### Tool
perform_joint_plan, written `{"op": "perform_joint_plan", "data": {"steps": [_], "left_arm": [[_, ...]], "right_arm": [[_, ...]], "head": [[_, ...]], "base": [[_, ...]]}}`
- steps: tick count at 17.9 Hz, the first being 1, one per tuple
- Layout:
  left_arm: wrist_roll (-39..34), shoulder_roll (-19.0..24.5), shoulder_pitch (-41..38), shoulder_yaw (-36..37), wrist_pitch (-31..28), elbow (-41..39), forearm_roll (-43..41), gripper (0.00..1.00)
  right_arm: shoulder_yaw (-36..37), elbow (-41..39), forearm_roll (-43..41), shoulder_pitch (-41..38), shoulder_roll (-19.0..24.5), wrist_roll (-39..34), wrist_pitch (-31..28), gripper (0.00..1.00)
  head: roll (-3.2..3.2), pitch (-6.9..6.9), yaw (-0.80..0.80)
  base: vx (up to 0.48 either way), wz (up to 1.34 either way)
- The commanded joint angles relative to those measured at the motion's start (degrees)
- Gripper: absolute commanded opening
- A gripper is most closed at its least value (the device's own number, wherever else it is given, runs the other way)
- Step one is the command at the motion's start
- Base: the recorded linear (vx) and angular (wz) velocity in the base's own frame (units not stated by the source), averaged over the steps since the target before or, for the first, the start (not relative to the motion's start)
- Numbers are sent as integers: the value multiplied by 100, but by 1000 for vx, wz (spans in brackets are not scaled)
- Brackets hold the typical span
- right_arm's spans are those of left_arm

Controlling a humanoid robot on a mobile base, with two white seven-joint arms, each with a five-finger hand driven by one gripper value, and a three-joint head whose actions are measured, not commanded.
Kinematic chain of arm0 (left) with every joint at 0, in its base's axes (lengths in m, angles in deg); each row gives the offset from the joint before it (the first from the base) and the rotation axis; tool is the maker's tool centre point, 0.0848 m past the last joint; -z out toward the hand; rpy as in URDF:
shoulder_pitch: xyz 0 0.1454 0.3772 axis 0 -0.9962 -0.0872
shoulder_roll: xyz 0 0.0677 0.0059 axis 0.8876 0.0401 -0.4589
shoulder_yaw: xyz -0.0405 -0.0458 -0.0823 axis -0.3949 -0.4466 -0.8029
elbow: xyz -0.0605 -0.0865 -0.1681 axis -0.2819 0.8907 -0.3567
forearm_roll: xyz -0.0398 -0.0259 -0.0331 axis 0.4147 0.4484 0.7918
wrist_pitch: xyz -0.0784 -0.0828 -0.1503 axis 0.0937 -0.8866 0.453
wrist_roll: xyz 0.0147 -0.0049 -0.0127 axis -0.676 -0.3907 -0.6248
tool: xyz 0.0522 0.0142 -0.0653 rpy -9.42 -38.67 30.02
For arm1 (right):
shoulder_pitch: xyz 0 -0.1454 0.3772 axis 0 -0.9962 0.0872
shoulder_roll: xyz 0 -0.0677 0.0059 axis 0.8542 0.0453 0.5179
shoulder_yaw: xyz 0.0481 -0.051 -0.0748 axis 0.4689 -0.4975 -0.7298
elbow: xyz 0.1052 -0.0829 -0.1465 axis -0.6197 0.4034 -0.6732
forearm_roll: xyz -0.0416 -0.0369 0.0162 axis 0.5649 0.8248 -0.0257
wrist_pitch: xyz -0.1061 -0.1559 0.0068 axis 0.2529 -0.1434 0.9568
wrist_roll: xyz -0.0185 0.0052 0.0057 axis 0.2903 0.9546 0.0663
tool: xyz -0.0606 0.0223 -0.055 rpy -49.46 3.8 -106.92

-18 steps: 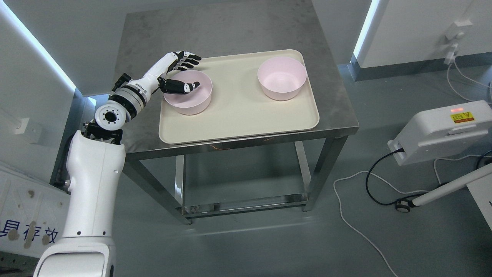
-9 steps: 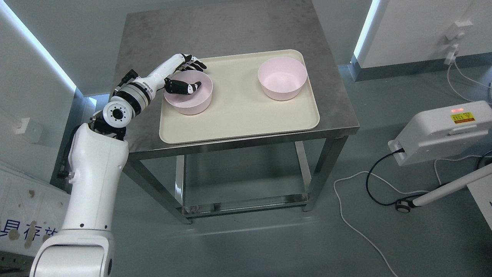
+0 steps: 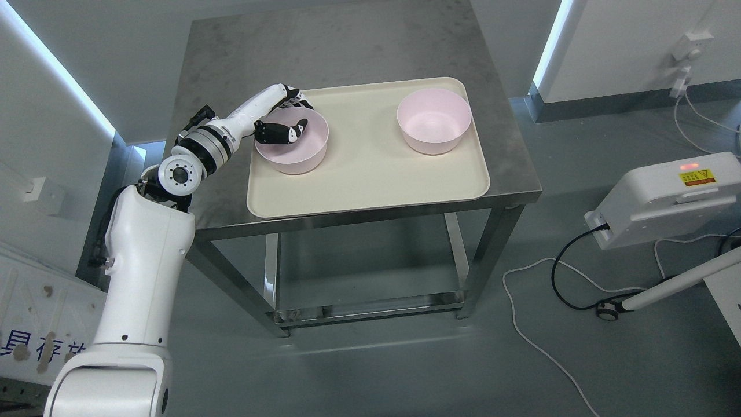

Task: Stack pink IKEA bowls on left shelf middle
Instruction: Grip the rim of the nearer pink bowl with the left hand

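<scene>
Left hand [image 3: 283,119] pinches the near bowl [image 3: 292,142] by its rim, thumb inside, so next it probably lifts toward the other bowl [image 3: 433,120] off to its right.

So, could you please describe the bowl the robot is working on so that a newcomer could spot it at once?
Find the steel table and the cream tray on it, which holds two pink bowls. The one meant is the left bowl, at the tray's far-left corner. Unlike the right bowl, it has the left robot hand gripping its rim, thumb inside.
</scene>
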Motion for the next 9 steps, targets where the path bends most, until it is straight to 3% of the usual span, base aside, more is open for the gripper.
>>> {"op": "perform_joint_plan", "data": {"steps": [1, 7, 9], "left_arm": [[-24, -2, 64, -281, 153, 138, 2, 2], [28, -28, 495, -510, 268, 68, 125, 2], [46, -229, 618, -493, 277, 15, 212, 2]], "right_arm": [[26, -100, -9, 0, -100, 1, 2, 100], [26, -100, -9, 0, -100, 1, 2, 100], [26, -100, -9, 0, -100, 1, 2, 100]], "head": [[0, 0, 0], [0, 0, 0], [0, 0, 0]], "base": [[0, 0], [0, 0], [0, 0]]}}
